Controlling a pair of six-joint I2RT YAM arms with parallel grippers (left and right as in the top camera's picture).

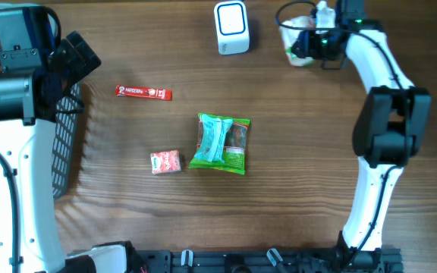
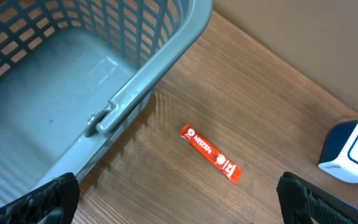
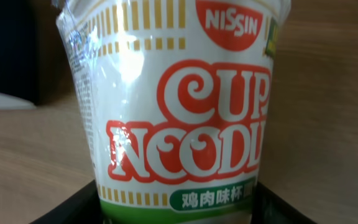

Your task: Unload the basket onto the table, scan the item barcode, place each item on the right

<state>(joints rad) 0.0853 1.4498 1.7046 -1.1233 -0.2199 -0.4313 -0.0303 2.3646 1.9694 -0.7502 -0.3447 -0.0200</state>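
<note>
We saw the Nissin cup noodles (image 3: 179,112) at the far right of the table (image 1: 294,189), to the right of the white and blue scanner (image 1: 231,27) and apart from it. In the right wrist view the cup filled nearly the whole frame, its red lettering facing the camera and a green band at its foot. The right gripper (image 1: 313,42) was at the cup, with its dark fingers (image 3: 67,208) on either side of the base. We could not tell whether they were pressing on it or standing just off it, nor whether the cup rested on the wood.

Nearer the middle lay a green snack packet (image 1: 220,143), with a small pink packet (image 1: 165,161) just to its left. A red Nescafé stick (image 1: 143,92) lay further back and to the left. The grey basket (image 2: 160,62) stood at the left edge. Above its rim hung the left gripper (image 2: 179,208), spread wide with nothing between its fingers.
</note>
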